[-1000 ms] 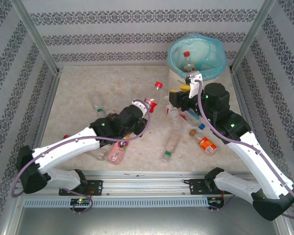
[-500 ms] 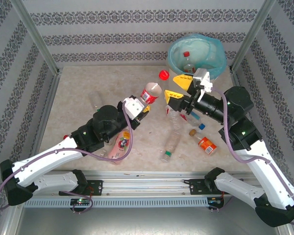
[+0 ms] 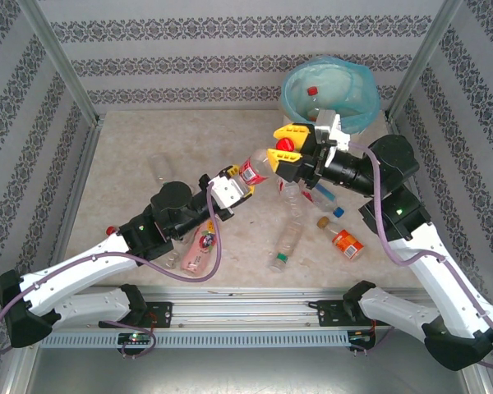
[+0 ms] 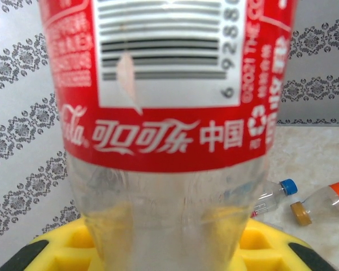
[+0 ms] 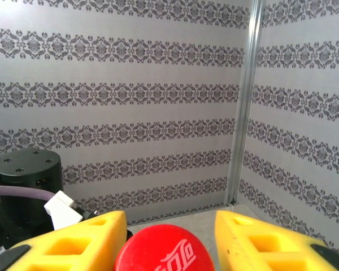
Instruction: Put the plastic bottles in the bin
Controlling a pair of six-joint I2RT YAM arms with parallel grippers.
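Nearest my bases, a pink plastic bottle (image 3: 195,250) lies on the beige tabletop (image 3: 131,180) beside my left arm. A clear bottle with a green cap (image 3: 284,248) lies to its right, and a small orange bottle (image 3: 346,243) lies further right. Beyond these, my left claw (image 3: 240,180) is clamped on the base end of a clear plastic bottle with a red label (image 3: 253,168), holding it off the table with its neck slanted toward my right arm. In the left wrist view my yellow fingers (image 4: 68,243) press the clear wall below the label. The bottle's red cap (image 5: 164,255) sits inside my right claw (image 3: 284,144), which is spread wide on either side of it. Farthest back, by the right corner, stands the round off-white bin with a turquoise liner (image 3: 370,90), with a clear red-capped bottle (image 3: 313,100) inside.
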